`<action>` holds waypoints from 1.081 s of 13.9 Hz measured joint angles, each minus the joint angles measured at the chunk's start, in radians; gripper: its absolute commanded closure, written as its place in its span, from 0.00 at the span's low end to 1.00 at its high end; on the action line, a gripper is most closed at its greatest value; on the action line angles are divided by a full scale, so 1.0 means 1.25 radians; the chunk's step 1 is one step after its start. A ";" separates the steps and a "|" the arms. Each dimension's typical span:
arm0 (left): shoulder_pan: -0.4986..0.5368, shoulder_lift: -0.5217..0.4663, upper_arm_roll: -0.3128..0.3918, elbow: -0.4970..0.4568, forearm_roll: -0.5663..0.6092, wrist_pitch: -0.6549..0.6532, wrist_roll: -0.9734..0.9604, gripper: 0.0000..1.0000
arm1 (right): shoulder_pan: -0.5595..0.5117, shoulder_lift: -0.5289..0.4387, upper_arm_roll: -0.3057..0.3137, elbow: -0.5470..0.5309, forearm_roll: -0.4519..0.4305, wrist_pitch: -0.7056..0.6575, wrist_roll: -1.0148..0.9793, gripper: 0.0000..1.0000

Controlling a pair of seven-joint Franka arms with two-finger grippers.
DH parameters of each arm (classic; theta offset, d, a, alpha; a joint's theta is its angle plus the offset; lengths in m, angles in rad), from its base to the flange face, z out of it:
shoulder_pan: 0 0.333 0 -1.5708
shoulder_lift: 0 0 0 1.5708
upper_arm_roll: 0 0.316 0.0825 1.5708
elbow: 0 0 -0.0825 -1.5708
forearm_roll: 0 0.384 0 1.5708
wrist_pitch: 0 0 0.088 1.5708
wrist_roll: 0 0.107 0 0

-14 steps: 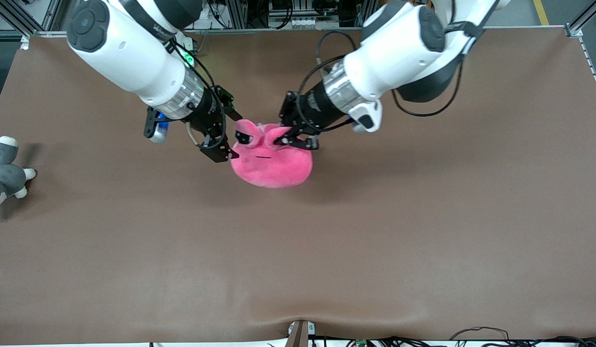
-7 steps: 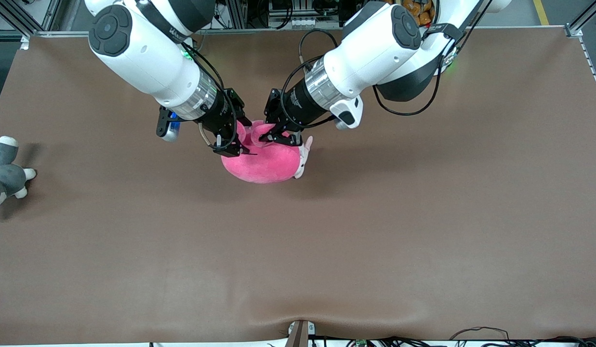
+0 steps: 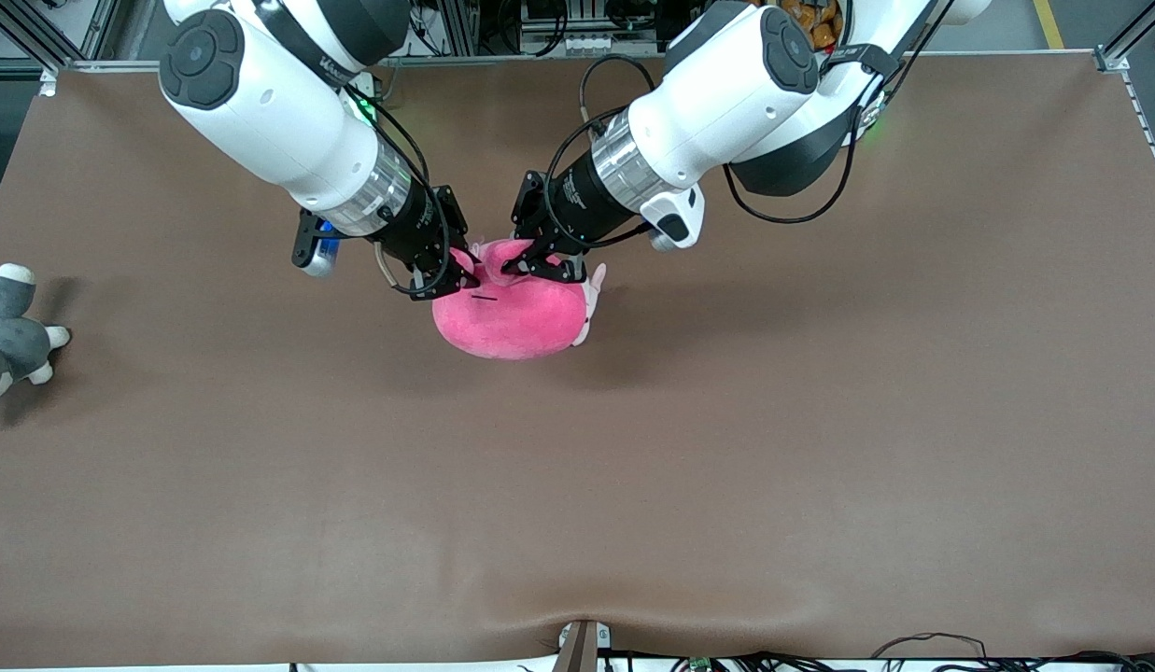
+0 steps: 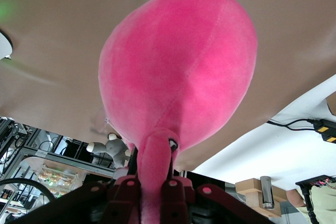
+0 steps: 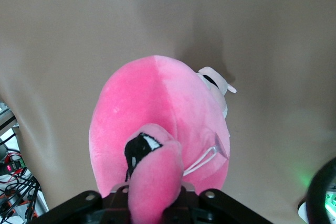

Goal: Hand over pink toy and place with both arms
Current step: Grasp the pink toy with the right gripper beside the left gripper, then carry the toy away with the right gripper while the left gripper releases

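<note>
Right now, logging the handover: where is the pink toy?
The pink toy hangs over the table's middle, gripped by both the left gripper and the right gripper, with a small pale plush beside it.

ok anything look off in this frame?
One thing: a small pale plush peeks out from under the pink toy, toward the left arm's end. Otherwise, left gripper and right gripper both pinch the toy's top; a grey plush lies at the table's edge.
</note>
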 measured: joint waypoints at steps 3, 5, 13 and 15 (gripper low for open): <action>0.003 0.000 0.004 0.007 0.000 0.000 -0.008 0.00 | -0.002 0.000 -0.005 0.000 -0.006 -0.001 0.004 1.00; 0.011 -0.007 0.008 0.014 0.021 -0.003 -0.008 0.00 | -0.012 0.000 -0.016 0.000 -0.009 -0.001 0.008 1.00; 0.190 -0.079 0.017 0.024 0.205 -0.265 0.344 0.00 | -0.214 -0.021 -0.118 0.008 -0.010 -0.084 -0.188 1.00; 0.243 -0.076 0.020 0.017 0.206 -0.270 0.495 0.00 | -0.301 -0.021 -0.121 0.004 -0.009 -0.143 -0.357 1.00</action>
